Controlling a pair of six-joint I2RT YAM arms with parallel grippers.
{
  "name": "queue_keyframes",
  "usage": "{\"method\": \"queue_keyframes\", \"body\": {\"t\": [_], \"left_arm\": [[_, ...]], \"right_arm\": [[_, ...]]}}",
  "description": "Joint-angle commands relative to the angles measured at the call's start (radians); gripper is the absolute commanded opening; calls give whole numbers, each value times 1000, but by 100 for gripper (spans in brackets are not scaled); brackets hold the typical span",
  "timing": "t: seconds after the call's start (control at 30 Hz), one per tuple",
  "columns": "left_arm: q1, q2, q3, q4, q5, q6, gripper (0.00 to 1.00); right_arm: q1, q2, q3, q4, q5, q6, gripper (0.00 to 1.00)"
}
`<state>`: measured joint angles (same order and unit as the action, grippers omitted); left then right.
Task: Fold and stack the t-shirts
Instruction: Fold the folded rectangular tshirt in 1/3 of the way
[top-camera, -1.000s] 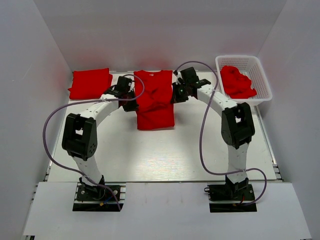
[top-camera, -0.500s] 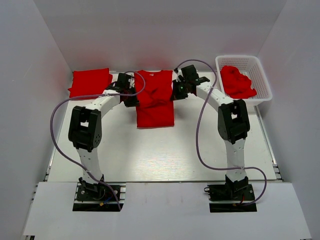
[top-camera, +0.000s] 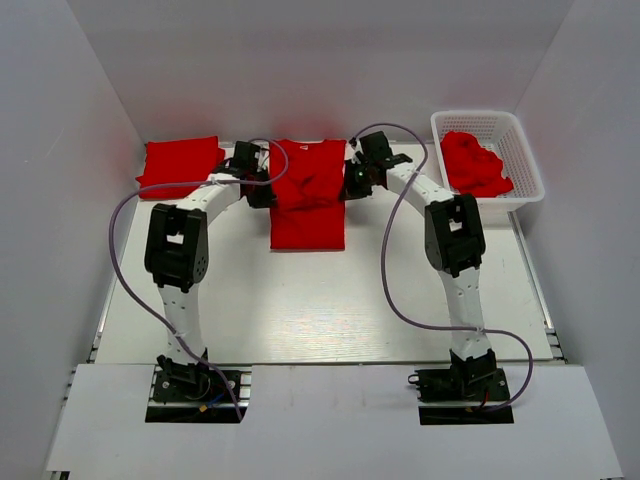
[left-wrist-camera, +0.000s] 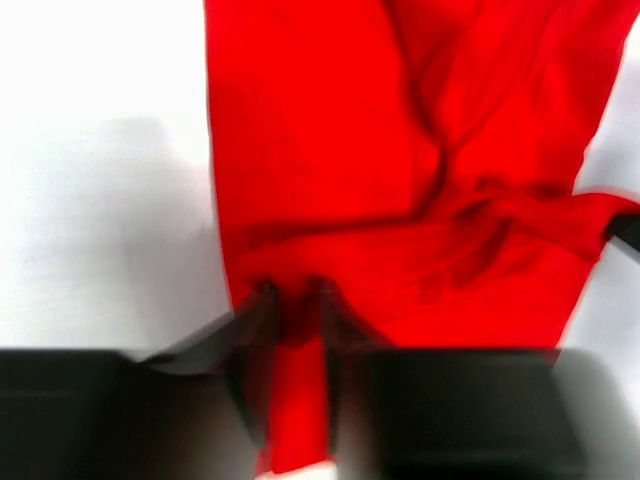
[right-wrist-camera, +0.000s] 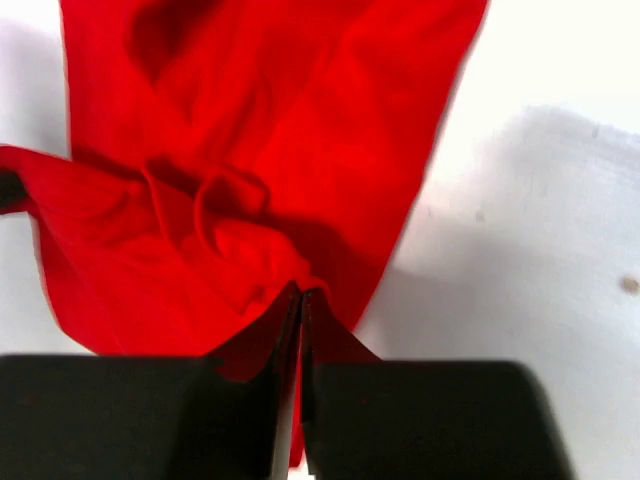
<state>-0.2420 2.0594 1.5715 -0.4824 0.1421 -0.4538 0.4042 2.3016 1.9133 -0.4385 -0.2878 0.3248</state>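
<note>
At the back, we are pinching the limp, soft shirt (top-camera: 308, 215) by both edges, left gripper (left-wrist-camera: 295, 297) and right gripper (right-wrist-camera: 300, 296) clamped.

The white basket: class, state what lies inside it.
A crumpled heap of red t-shirt cloth lies inside the white basket. How many shirts it holds, and anything beneath, is covered.

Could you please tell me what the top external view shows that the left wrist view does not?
Only the top external view shows the folded t-shirt at far left and the white basket holding a crumpled t-shirt. Only the left wrist view shows, close up, the left gripper pinching red cloth. Both show the middle t-shirt lying on the table.
</note>
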Motion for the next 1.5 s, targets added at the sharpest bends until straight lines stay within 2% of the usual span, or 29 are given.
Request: {"method": "queue_keyframes", "body": {"t": [0.0, 0.03, 0.1, 0.13, 0.2, 0.27, 0.3, 0.33, 0.43, 0.47, 0.53, 0.57, 0.7, 0.73, 0.8, 0.83, 0.93, 1.13, 1.3, 1.47], "left_arm": [[32, 34, 106, 47, 4, 3, 40], [47, 72, 170, 32, 4, -11, 47], [64, 106, 247, -7, 14, -22, 70], [84, 116, 301, -7, 23, -37, 98], [102, 116, 340, 5, 33, -49, 100], [122, 116, 380, 5, 49, -49, 100], [122, 99, 380, -5, 71, -37, 100], [122, 85, 363, -5, 85, -10, 100], [122, -5, 237, 5, 120, 38, 100], [113, -34, 195, 5, 120, 47, 100], [101, -131, 52, 34, 120, 61, 100], [92, -165, -49, 44, 135, 61, 100], [79, -327, -299, 128, 172, 61, 100], [67, -353, -341, 149, 172, 61, 100], [55, -409, -442, 169, 188, 61, 100], [41, -421, -465, 169, 188, 61, 100], [9, -435, -527, 169, 195, 61, 100], [-16, -410, -531, 151, 110, 81, 100], [-25, -354, -522, 160, 122, 90, 100], [-25, -309, -544, 179, 117, 101, 90]], "right_arm": [[-25, 41, 110, 90, 22, 132, 11], [-28, 65, 133, 96, 24, 157, 27], [-47, 102, 220, 131, 33, 207, 35], [-48, 108, 239, 136, 33, 220, 39], [-67, 105, 280, 158, 26, 237, 44], [-77, 87, 262, 158, 15, 220, 57], [-77, 38, 245, 152, 16, 211, 83], [-77, 19, 196, 153, 7, 160, 90], [-73, -99, 37, 147, -7, 85, 90], [-68, -170, -67, 142, -1, 76, 90], [-64, -218, -144, 158, -8, 48, 90], [-59, -291, -254, 161, -11, 39, 90], [-36, -413, -433, 194, -17, 25, 90], [-33, -436, -535, 216, -22, 26, 90], [-18, -491, -597, 248, -43, 42, 90], [-4, -510, -675, 260, -63, 54, 90], [27, -521, -747, 299, -89, 68, 90], [56, -469, -754, 340, -105, 94, 90], [70, -418, -729, 336, -106, 103, 90], [70, -374, -720, 345, -105, 105, 89]]}}
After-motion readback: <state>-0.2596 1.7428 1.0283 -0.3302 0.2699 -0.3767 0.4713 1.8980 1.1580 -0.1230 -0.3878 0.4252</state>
